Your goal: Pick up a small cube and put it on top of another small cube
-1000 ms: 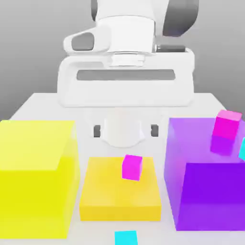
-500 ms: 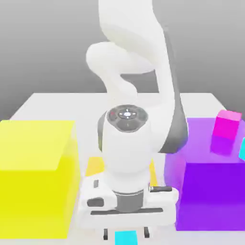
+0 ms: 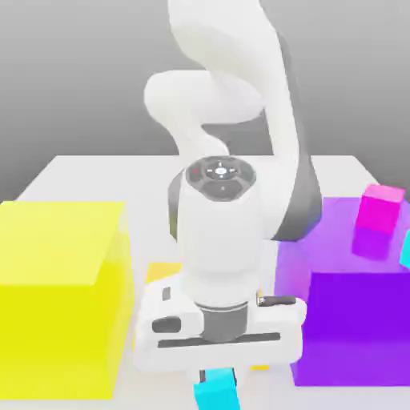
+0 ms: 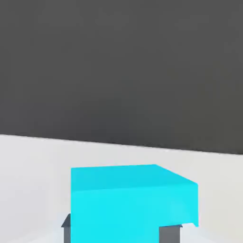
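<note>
My gripper (image 3: pixel 216 383) hangs low at the front of the table, shut on a small cyan cube (image 3: pixel 215 397) that sits between its dark fingers (image 3: pixel 201 376). In the hand view the same cyan cube (image 4: pixel 133 199) is close up, with the gripper (image 4: pixel 121 232) pinching its sides. A second small cyan cube (image 3: pixel 406 248) peeks in at the exterior view's right edge, on top of the purple block. The white arm stands in front of the table's middle and hides what lies behind it.
A big yellow block (image 3: pixel 60 296) stands on the exterior view's left and a big purple block (image 3: pixel 352 320) on its right, with a small magenta cube (image 3: pixel 380 207) on top. A low yellow block (image 3: pixel 162 272) shows behind the hand.
The hand came down from high at the back to the table's front over the cyan cube. Its fingers then shut on that cube.
</note>
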You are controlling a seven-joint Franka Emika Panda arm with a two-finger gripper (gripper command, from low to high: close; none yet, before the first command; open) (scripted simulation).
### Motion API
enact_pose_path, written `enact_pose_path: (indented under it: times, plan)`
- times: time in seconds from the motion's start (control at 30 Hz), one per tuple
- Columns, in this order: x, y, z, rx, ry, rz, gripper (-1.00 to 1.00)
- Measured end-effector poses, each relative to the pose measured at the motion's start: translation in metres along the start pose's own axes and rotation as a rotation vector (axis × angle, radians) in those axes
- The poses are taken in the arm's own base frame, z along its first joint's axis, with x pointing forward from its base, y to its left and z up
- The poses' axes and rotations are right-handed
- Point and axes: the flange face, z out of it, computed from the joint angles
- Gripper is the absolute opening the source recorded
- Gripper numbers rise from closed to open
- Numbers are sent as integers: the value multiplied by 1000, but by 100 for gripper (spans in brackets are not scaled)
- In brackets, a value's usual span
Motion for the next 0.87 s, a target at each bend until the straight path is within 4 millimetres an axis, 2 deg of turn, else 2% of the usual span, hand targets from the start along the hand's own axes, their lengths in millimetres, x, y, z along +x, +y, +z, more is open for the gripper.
enact_pose_path:
  times: [0.13,0.23,0.37,0.4,0.43,0.5,0.53,0.7,0.73,0.8,0.87]
  plan:
    - [-42,-67,-68,3,-4,-314,-100]
    - [-95,-118,-121,3,-5,-578,-100]
    - [-170,-158,-194,-2,-4,-904,-100]
    - [-181,-161,-200,-4,-3,-951,-100]
    - [-181,-160,-194,-5,-3,-964,-100]
    - [-180,-159,-167,-5,-3,-973,-100]
    - [-180,-158,-157,-5,-2,-974,100]
    - [-177,-156,-157,-5,-3,-967,100]
    - [-177,-156,-152,-7,-1,-968,100]
    - [-179,-158,-170,-8,1,-974,100]
    - [-181,-159,-201,-8,2,-977,100]
